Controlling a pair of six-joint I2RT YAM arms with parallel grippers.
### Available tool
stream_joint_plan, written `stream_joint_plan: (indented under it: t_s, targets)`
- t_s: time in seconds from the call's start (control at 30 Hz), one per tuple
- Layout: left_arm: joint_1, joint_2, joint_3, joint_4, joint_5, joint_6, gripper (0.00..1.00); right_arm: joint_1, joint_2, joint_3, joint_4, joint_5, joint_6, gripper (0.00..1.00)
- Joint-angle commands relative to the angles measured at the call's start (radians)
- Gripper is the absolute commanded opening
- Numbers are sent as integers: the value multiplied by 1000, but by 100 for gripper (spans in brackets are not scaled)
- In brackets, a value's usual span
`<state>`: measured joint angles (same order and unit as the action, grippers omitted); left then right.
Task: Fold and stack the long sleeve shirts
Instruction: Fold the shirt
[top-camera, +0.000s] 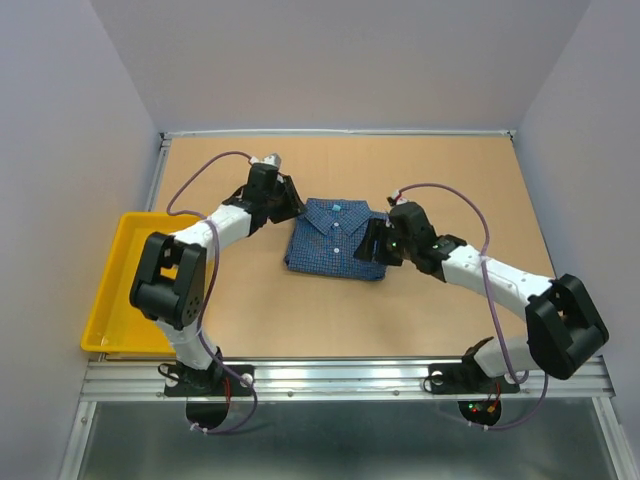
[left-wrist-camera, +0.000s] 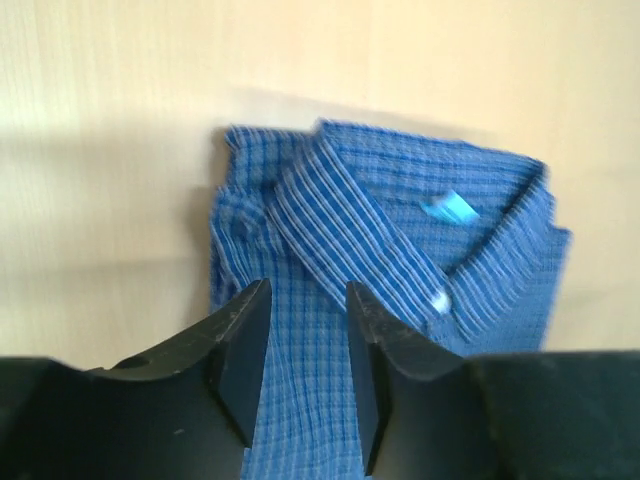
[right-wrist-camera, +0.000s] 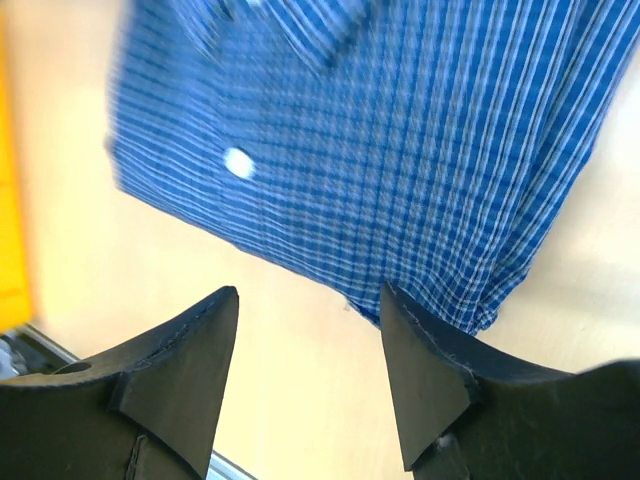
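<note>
One blue finely checked long sleeve shirt (top-camera: 335, 238) lies folded into a small rectangle in the middle of the table, collar and light blue neck label toward the back. My left gripper (top-camera: 290, 200) is at its back left corner, open and empty; the left wrist view shows the collar (left-wrist-camera: 350, 225) just past its fingertips (left-wrist-camera: 305, 295). My right gripper (top-camera: 368, 240) is at the shirt's right edge, open and empty; the right wrist view shows the shirt's front edge (right-wrist-camera: 380, 160) above its fingertips (right-wrist-camera: 310, 295).
A yellow tray (top-camera: 122, 280) sits at the table's left edge, beside the left arm. Bare brown tabletop (top-camera: 450, 170) surrounds the shirt. Grey walls enclose the table on three sides.
</note>
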<state>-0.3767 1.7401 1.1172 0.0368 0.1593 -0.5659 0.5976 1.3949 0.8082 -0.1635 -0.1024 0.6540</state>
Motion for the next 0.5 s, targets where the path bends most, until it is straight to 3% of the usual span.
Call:
stream_joint_plan:
  t_s: [0.0, 0.2, 0.47]
  targets:
    - [-21, -256, -152, 3, 23, -35, 57, -19, -91, 109, 68, 26, -42, 64]
    - [-31, -419, -367, 67, 48, -101, 62, -94, -65, 170, 100, -57, -65, 64]
    - [-51, -395, -464, 138, 20, -49, 62, -131, -14, 152, 186, -137, -68, 64]
